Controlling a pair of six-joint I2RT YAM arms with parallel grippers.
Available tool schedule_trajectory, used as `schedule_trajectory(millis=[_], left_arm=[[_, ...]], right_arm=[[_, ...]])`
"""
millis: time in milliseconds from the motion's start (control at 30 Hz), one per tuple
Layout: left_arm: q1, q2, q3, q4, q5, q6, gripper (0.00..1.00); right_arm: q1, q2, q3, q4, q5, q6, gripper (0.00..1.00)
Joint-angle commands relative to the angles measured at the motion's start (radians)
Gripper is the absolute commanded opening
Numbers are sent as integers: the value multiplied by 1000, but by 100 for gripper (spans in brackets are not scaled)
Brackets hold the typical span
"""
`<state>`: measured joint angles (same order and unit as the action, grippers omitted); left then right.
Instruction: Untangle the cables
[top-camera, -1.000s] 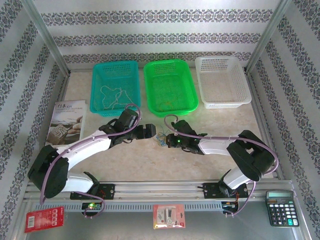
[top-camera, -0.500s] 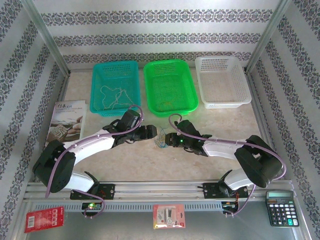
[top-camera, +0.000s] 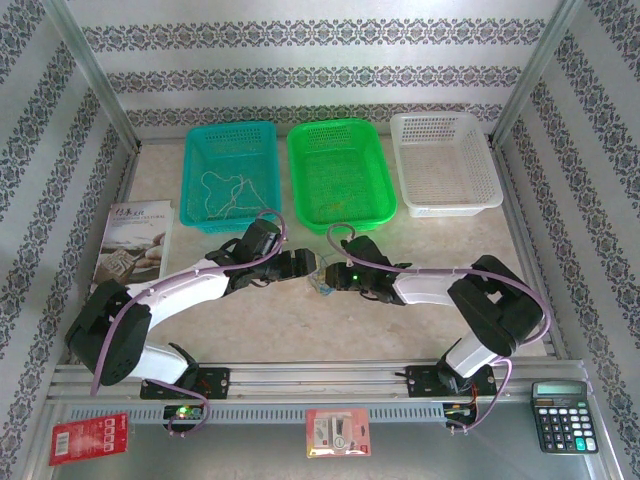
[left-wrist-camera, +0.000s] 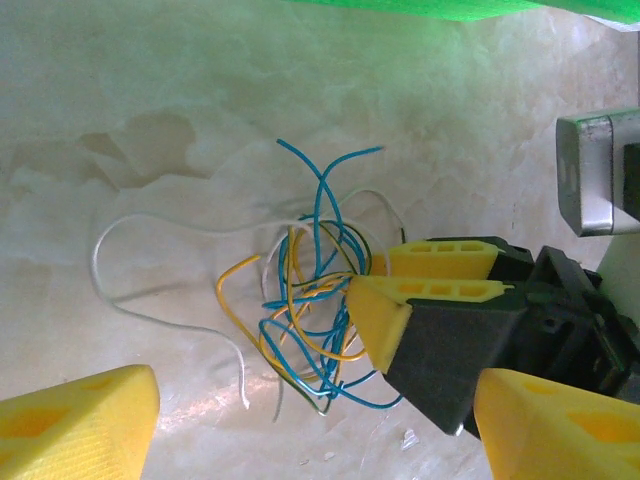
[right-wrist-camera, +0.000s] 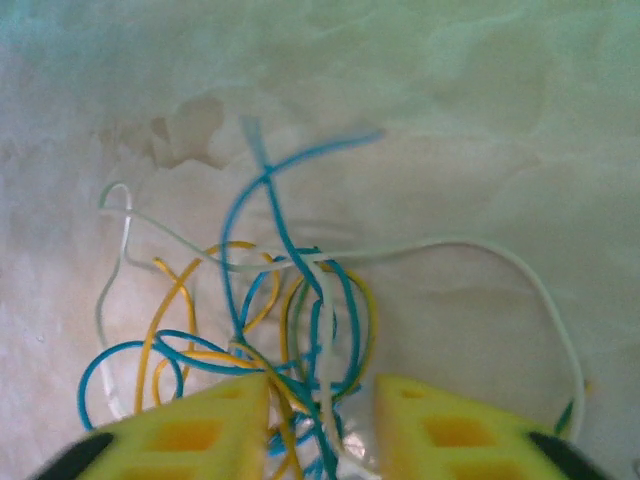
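The cables (top-camera: 322, 281) lie as one small tangle of blue, yellow-orange and white cords on the table between my two grippers. In the left wrist view the tangle (left-wrist-camera: 310, 300) lies ahead of my left gripper (left-wrist-camera: 320, 440), whose jaws stand wide open on either side of it and apart from it. My right gripper (left-wrist-camera: 372, 277) pokes into the tangle's right side. In the right wrist view, blue, yellow and white strands (right-wrist-camera: 320, 330) run through the narrow gap of my right gripper (right-wrist-camera: 320, 430), which is slightly open and not pinching them. One long white cord (right-wrist-camera: 520, 280) loops off to the right.
A teal basket (top-camera: 196, 150) with a cream cord (top-camera: 225, 195) in it, a green basket (top-camera: 372, 190) and a white basket (top-camera: 480, 200) stand at the back. A book (top-camera: 135, 245) lies at the left, and a calculator (top-camera: 563, 415) at the front right.
My right gripper has stayed at the tangle, its jaws widening and then narrowing round the strands. The left arm shifted slightly, and its jaws stayed wide.
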<state>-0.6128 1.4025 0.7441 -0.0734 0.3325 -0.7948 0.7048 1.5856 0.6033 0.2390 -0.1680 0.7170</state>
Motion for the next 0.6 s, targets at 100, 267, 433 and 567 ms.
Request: schedule_trajectory(millis=[100, 267, 433, 567], left_arm=[[11, -6, -5, 12, -8, 2, 81], [12, -4, -3, 23, -9, 3, 78], [11, 0, 8, 38, -13, -2, 75], [12, 8, 18, 69, -12, -18, 70]], right_arm=[[-48, -48, -31, 97, -97, 52, 0], [-104, -118, -81, 170, -196, 93, 0], [-111, -169, -100, 179, -237, 94, 0], [-111, -204, -118, 202, -270, 99, 0]])
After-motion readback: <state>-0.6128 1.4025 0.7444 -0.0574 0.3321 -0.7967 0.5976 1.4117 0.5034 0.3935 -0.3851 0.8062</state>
